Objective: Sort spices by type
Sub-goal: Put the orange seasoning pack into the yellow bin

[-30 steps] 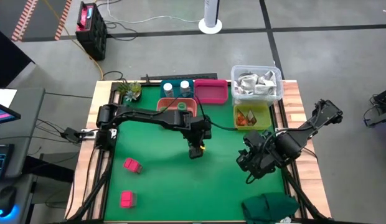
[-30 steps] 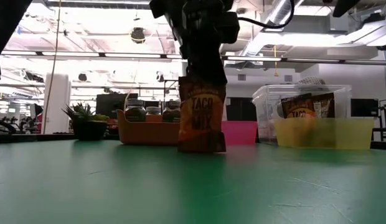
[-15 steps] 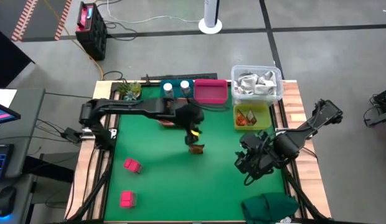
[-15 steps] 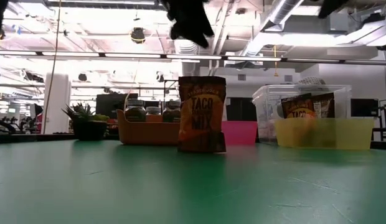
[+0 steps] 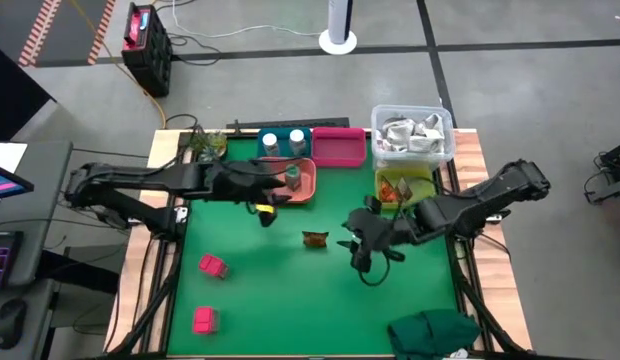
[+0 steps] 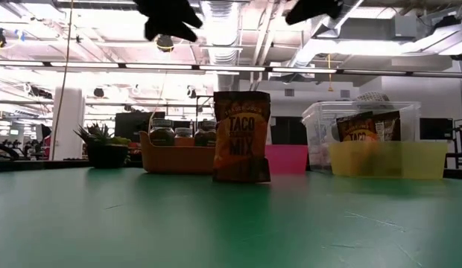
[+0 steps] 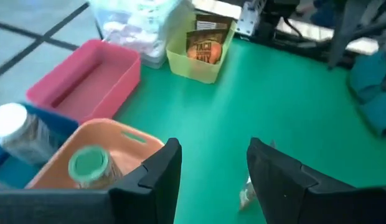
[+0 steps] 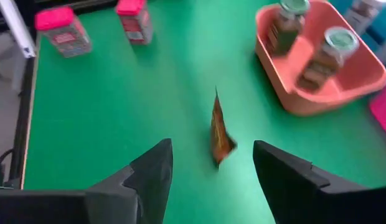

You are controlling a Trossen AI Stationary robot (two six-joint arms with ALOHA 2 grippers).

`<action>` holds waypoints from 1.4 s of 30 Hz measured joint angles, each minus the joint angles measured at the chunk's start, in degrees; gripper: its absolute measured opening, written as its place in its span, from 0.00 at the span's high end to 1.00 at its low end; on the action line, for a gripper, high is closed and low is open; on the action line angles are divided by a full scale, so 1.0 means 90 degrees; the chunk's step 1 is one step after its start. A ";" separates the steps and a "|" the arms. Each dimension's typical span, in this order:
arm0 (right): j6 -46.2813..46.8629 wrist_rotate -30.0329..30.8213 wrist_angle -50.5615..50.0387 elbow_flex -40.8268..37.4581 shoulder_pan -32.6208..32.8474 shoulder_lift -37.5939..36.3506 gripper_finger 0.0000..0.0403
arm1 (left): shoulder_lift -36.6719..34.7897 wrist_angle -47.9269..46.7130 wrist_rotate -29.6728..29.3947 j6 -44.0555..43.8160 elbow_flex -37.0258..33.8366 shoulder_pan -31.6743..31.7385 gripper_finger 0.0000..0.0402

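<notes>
1. The brown-orange sachet (image 5: 314, 239) stood upright on the green mat (image 5: 260, 300), near the centre, free of both grippers.
2. Two further sachets (image 5: 393, 188) sat in the yellow bin (image 5: 426, 181).
3. Two dark green jars (image 8: 305, 43) stood in the orange tray (image 5: 308, 186); white-capped jars (image 5: 281, 141) occupied the blue bin (image 5: 262, 132).
4. Two pink-lidded spice containers rested on the mat's left front area, well apart from the sachet.
5. The right gripper (image 5: 353, 243) hovered high above the mat, to the right of the sachet, fingers spread, empty.
6. The left gripper (image 5: 264, 205) hung near the orange tray, fingers spread; it appeared empty.
7. The pink bin (image 5: 339, 147) sat between the blue bin and a clear container (image 5: 412, 134).
</notes>
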 joint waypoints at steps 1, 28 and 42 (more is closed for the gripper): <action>-0.0236 -0.0222 0.0116 0.0000 -0.0160 0.0000 0.36 | -0.0149 0.0029 -0.0081 -0.0172 -0.0132 -0.0047 0.57; -0.1591 -0.2334 0.1303 0.0117 -0.1438 0.2440 0.45 | -0.1625 -0.0785 -0.0847 -0.1453 -0.0340 -0.0445 0.57; 0.0322 -0.2448 -0.1072 0.0117 -0.1399 0.1613 0.94 | -0.1635 -0.0827 -0.0847 -0.1363 -0.0340 -0.0441 0.57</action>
